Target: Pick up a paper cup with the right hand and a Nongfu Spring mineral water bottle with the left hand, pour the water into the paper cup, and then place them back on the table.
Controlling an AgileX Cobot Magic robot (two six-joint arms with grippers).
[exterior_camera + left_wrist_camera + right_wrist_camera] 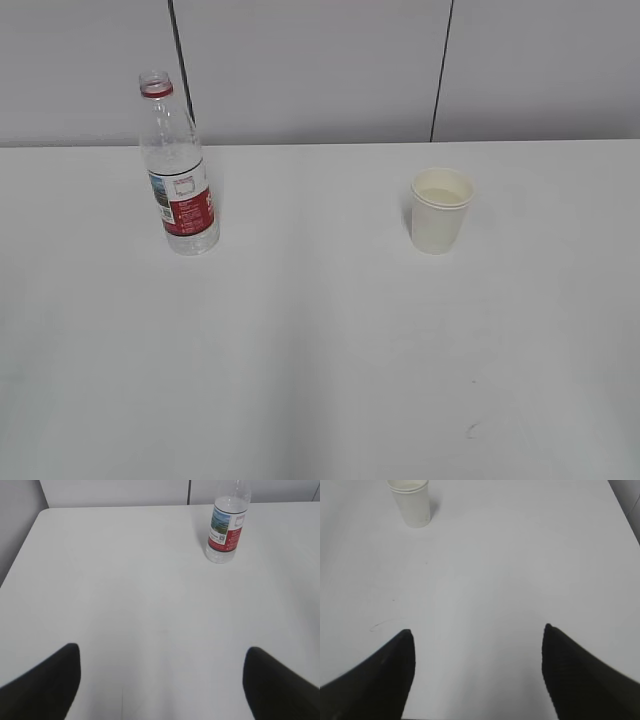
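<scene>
Both things stand upright on the white bench (320, 380), and neither is held. The paper cup (440, 211) seems to carry a pale liquid near its rim, though the exterior view is too soft to be sure. If so, the pouring is already finished and both things are set back; if not, nothing has started yet.

The left tool (160, 680) is wide open and empty, and the right tool (477, 670) is the same; in each wrist view only the two dark fingertips show at the lower corners.

The Nongfu Spring mineral water bottle (178, 170) stands at about 10 o'clock in the exterior view, and the cup at about 2 o'clock, well apart from it. The bottle is clear plastic, with a red neck ring, no cap, and a red-and-white label around its lower half. The cup is plain off-white, with a rolled rim, narrower toward the bottom.
</scene>
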